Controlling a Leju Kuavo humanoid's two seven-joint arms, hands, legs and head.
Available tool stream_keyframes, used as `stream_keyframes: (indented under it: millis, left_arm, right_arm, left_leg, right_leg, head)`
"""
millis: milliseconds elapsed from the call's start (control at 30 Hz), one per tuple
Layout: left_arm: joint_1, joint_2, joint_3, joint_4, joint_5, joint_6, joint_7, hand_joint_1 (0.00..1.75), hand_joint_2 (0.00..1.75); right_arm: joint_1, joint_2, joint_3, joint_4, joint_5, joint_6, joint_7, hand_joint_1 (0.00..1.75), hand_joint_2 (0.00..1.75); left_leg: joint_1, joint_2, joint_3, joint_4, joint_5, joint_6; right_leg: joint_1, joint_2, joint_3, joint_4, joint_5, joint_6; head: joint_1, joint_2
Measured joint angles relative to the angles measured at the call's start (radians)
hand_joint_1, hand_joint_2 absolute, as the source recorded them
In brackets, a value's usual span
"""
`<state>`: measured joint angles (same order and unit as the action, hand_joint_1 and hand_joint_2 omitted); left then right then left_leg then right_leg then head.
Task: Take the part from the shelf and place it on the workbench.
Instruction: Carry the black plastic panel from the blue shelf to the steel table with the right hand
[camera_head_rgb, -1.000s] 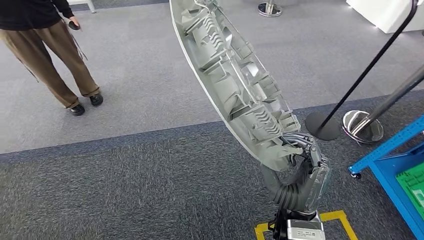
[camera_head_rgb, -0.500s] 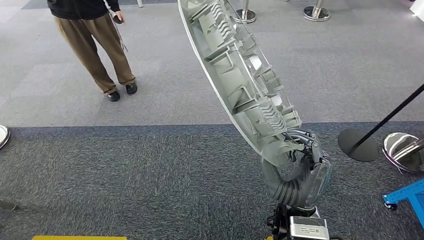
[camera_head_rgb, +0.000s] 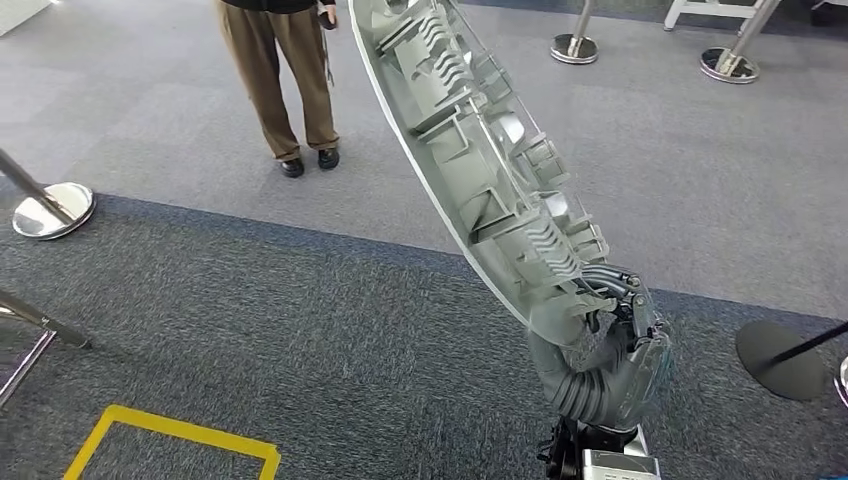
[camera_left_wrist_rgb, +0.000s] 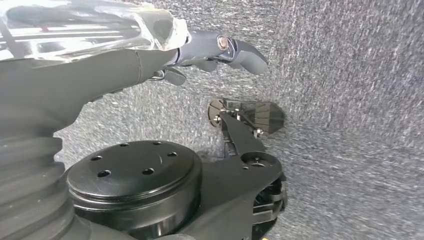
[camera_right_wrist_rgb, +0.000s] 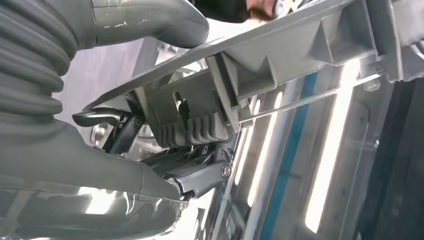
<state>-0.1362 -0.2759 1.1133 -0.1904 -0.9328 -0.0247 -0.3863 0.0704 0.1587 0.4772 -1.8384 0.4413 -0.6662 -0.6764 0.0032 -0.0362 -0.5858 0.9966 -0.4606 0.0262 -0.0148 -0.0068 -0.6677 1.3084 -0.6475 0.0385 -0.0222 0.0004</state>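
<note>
The part (camera_head_rgb: 480, 170) is being gripped at its lower end by the right robot hand (camera_head_rgb: 610, 320), held raised and tilted over carpet (camera_head_rgb: 250, 330). Left robot hand (camera_left_wrist_rgb: 220, 47) is hanging, holding nothing, fingers apparently apart. Carry step is judged underway; the worktop must be reached next.

Grey carpet floor (camera_head_rgb: 200, 330) w/ yellow tape outline (camera_head_rgb: 175, 432), stanchion bases (camera_head_rgb: 52, 210).

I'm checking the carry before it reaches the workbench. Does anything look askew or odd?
The long grey part is gripped only at its lower end by the right robot hand, so it leans up and away, tilted, with most of its length unsupported. No damage shows.
</note>
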Motion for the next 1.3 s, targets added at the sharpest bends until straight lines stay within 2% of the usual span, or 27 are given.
stream_keyframes:
  millis: [33,67,100,167,200,233,267,300,367,400,433,500,533,567,600,667,733,800,867,933,1000,1033,1067,1100,1167,1233,1300]
  left_arm:
    - [0.000,-0.001,-0.002,0.000,-0.001,-0.003,-0.002,0.00,1.75]
    - [0.000,-0.003,-0.004,0.000,-0.002,-0.006,-0.003,0.00,1.75]
    - [0.000,-0.005,-0.007,0.000,-0.003,-0.009,-0.004,0.00,1.75]
    - [-0.001,-0.010,-0.013,0.000,-0.007,-0.010,-0.006,0.00,1.75]
    - [0.000,-0.012,-0.015,0.000,-0.009,-0.008,-0.006,0.00,1.75]
    - [0.001,-0.012,-0.017,0.001,-0.010,-0.005,-0.006,0.00,1.75]
    - [0.004,-0.013,-0.018,0.001,-0.011,-0.002,-0.006,0.00,1.75]
    - [0.007,-0.014,-0.019,0.001,-0.011,0.002,-0.006,0.00,1.75]
    - [0.011,-0.014,-0.019,0.002,-0.012,0.006,-0.005,0.00,1.75]
    - [0.011,-0.014,-0.020,0.002,-0.012,0.007,-0.005,0.00,1.75]
    - [0.011,-0.014,-0.020,0.002,-0.012,0.007,-0.005,0.00,1.75]
    - [0.012,-0.015,-0.021,0.002,-0.012,0.007,-0.005,0.00,1.75]
    - [0.013,-0.014,-0.021,0.002,-0.012,0.007,-0.004,0.00,1.75]
    - [0.014,-0.014,-0.021,0.002,-0.012,0.007,-0.004,0.00,1.75]
    - [0.014,-0.014,-0.021,0.002,-0.012,0.007,-0.004,0.00,1.75]
    - [0.013,-0.013,-0.021,0.002,-0.012,0.010,-0.004,0.00,1.75]
    - [0.013,-0.013,-0.021,0.002,-0.011,0.012,-0.002,0.00,1.75]
    - [0.016,-0.012,-0.021,0.002,-0.011,0.013,0.001,0.00,1.75]
    - [0.019,-0.012,-0.021,0.002,-0.011,0.014,0.004,0.00,1.75]
    - [0.019,-0.013,-0.021,0.002,-0.011,0.015,0.006,0.00,1.75]
    - [0.020,-0.012,-0.021,0.002,-0.009,0.018,0.005,0.00,1.75]
    - [0.020,-0.011,-0.021,0.002,-0.007,0.020,0.003,0.00,1.75]
    - [0.021,-0.011,-0.021,0.002,-0.004,0.021,0.001,0.00,1.75]
    - [0.021,-0.010,-0.021,0.002,-0.001,0.023,-0.001,0.00,1.75]
    - [0.021,-0.009,-0.020,0.002,0.002,0.023,-0.003,0.00,1.75]
    - [0.022,-0.007,-0.019,0.002,0.004,0.023,-0.004,0.00,1.75]
    - [0.025,-0.005,-0.019,0.002,0.004,0.023,-0.004,0.00,1.75]
  right_arm:
    - [0.000,-0.002,0.000,0.000,-0.006,0.003,0.000,1.75,1.75]
    - [0.000,-0.004,0.000,0.000,-0.013,0.006,0.000,1.75,1.75]
    - [-0.001,-0.005,0.000,0.000,-0.020,0.010,-0.002,1.75,1.75]
    - [-0.003,-0.007,0.001,0.002,-0.034,0.017,-0.008,1.75,1.75]
    - [-0.004,-0.008,0.002,0.002,-0.040,0.018,-0.011,1.75,1.75]
    - [-0.004,-0.009,0.002,0.003,-0.045,0.019,-0.013,1.75,1.75]
    - [-0.005,-0.009,0.003,0.004,-0.050,0.020,-0.014,1.75,1.75]
    - [-0.005,-0.009,0.003,0.005,-0.054,0.020,-0.014,1.75,1.75]
    - [-0.006,-0.009,0.004,0.006,-0.057,0.020,-0.015,1.75,1.75]
    - [-0.006,-0.009,0.004,0.006,-0.058,0.020,-0.015,1.75,1.75]
    - [-0.006,-0.009,0.004,0.006,-0.058,0.020,-0.015,1.75,1.75]
    - [-0.005,-0.009,0.004,0.007,-0.059,0.020,-0.016,1.75,1.75]
    - [-0.005,-0.009,0.004,0.008,-0.059,0.020,-0.016,1.75,1.75]
    - [-0.005,-0.010,0.004,0.010,-0.059,0.020,-0.016,1.75,1.75]
    - [-0.005,-0.009,0.004,0.011,-0.060,0.021,-0.016,1.75,1.75]
    - [-0.005,-0.009,0.004,0.011,-0.061,0.023,-0.016,1.75,1.75]
    - [-0.004,-0.009,0.003,0.011,-0.061,0.025,-0.015,1.75,1.75]
    - [-0.001,-0.009,0.002,0.011,-0.060,0.026,-0.015,1.75,1.75]
    - [0.003,-0.008,0.001,0.011,-0.058,0.020,-0.014,1.75,1.75]
    - [0.011,-0.009,-0.001,0.011,-0.056,0.013,-0.014,1.75,1.75]
    - [0.019,-0.009,-0.004,0.011,-0.061,0.010,-0.015,1.75,1.75]
    - [0.022,-0.009,-0.005,0.012,-0.066,0.009,-0.015,1.75,1.75]
    - [0.024,-0.009,-0.006,0.013,-0.071,0.009,-0.015,1.75,1.75]
    - [0.025,-0.009,-0.007,0.013,-0.075,0.008,-0.015,1.75,1.75]
    - [0.024,-0.009,-0.008,0.014,-0.080,0.007,-0.015,1.75,1.75]
    - [0.023,-0.009,-0.008,0.014,-0.083,0.007,-0.016,1.75,1.75]
    - [0.022,-0.008,-0.008,0.014,-0.083,0.006,-0.017,1.75,1.75]
  left_leg:
    - [0.000,-0.016,0.001,0.001,0.000,0.000]
    - [0.002,-0.033,0.001,0.003,-0.001,-0.001]
    - [0.003,-0.049,0.001,0.006,-0.002,-0.004]
    - [0.003,-0.078,-0.005,0.015,-0.006,-0.014]
    - [0.004,-0.090,-0.010,0.017,-0.006,-0.021]
    - [0.005,-0.100,-0.014,0.017,-0.005,-0.028]
    - [0.008,-0.110,-0.017,0.015,-0.003,-0.034]
    - [0.009,-0.105,-0.018,0.015,-0.003,-0.038]
    - [0.005,-0.049,-0.040,0.055,-0.028,-0.046]
    - [0.003,-0.011,-0.066,0.107,-0.057,-0.048]
    - [0.001,0.016,-0.101,0.175,-0.091,-0.049]
    - [0.002,0.029,-0.163,0.293,-0.131,-0.051]
    - [0.002,0.031,-0.170,0.304,-0.124,-0.050]
    - [0.002,0.035,-0.155,0.272,-0.099,-0.049]
    - [0.001,0.047,-0.119,0.205,-0.064,-0.047]
    - [-0.006,0.090,-0.044,0.068,-0.015,-0.038]
    - [-0.013,0.107,-0.018,0.019,-0.008,-0.029]
    - [-0.011,0.082,-0.017,0.016,-0.006,-0.019]
    - [-0.003,0.058,-0.010,0.008,-0.002,-0.008]
    - [0.001,0.033,-0.006,0.005,-0.001,0.000]
    - [0.001,0.003,-0.006,0.006,-0.001,0.003]
    - [0.001,-0.013,-0.005,0.006,-0.002,0.003]
    - [0.001,-0.029,-0.003,0.007,-0.002,0.003]
    - [0.001,-0.045,-0.002,0.007,-0.002,0.002]
    - [0.001,-0.075,-0.001,0.011,-0.004,-0.004]
    - [0.001,-0.095,-0.006,0.012,-0.004,-0.015]
    - [0.004,-0.110,-0.012,0.008,-0.001,-0.028]
  right_leg:
    - [-0.001,0.002,-0.006,0.000,0.016,0.000]
    - [-0.002,0.006,0.007,-0.042,0.050,-0.001]
    - [-0.005,0.019,0.037,-0.115,0.091,-0.001]
    - [-0.012,0.065,0.091,-0.240,0.137,-0.002]
    - [-0.013,0.082,0.103,-0.269,0.142,-0.004]
    - [-0.012,0.086,0.107,-0.275,0.138,-0.009]
    - [-0.010,0.076,0.108,-0.276,0.140,-0.015]
    - [-0.010,0.065,0.110,-0.278,0.141,-0.021]
    - [-0.011,0.039,0.113,-0.282,0.144,-0.033]
    - [-0.011,0.024,0.114,-0.283,0.144,-0.038]
    - [-0.009,0.010,0.114,-0.283,0.142,-0.041]
    - [-0.008,-0.021,0.114,-0.283,0.139,-0.044]
    - [-0.008,-0.035,0.115,-0.283,0.137,-0.044]
    - [-0.008,-0.048,0.117,-0.283,0.135,-0.043]
    - [-0.008,-0.060,0.121,-0.283,0.132,-0.041]
    - [-0.004,-0.081,0.130,-0.282,0.125,-0.034]
    - [0.000,-0.098,0.137,-0.285,0.119,-0.024]
    - [0.000,-0.111,0.146,-0.290,0.114,-0.013]
    - [-0.002,-0.078,0.142,-0.264,0.091,-0.003]
    - [-0.003,-0.022,0.090,-0.150,0.033,0.001]
    - [-0.002,-0.002,0.016,-0.017,-0.012,0.002]
    - [-0.002,0.000,-0.002,0.007,-0.008,0.001]
    - [-0.002,0.003,0.001,-0.014,0.017,-0.002]
    - [-0.003,0.009,0.023,-0.075,0.058,-0.005]
    - [-0.006,0.048,0.083,-0.219,0.125,-0.011]
    - [-0.006,0.076,0.110,-0.283,0.143,-0.016]
    - [-0.004,0.063,0.113,-0.286,0.144,-0.025]
  head:
    - [0.000,0.000]
    - [0.000,0.000]
    - [0.000,0.000]
    - [0.001,0.000]
    - [0.000,0.000]
    - [0.000,0.000]
    - [0.000,0.000]
    - [0.000,0.000]
    - [-0.007,0.000]
    - [-0.010,0.000]
    - [-0.014,0.000]
    - [-0.014,0.000]
    - [-0.014,0.000]
    - [-0.014,0.000]
    - [-0.014,0.000]
    - [-0.013,0.000]
    - [-0.013,0.000]
    - [-0.013,0.000]
    - [-0.010,0.000]
    - [-0.003,0.000]
    - [0.000,0.000]
    - [0.000,0.000]
    - [0.000,0.000]
    - [0.000,0.000]
    - [0.000,0.000]
    - [-0.001,0.000]
    - [-0.001,0.000]
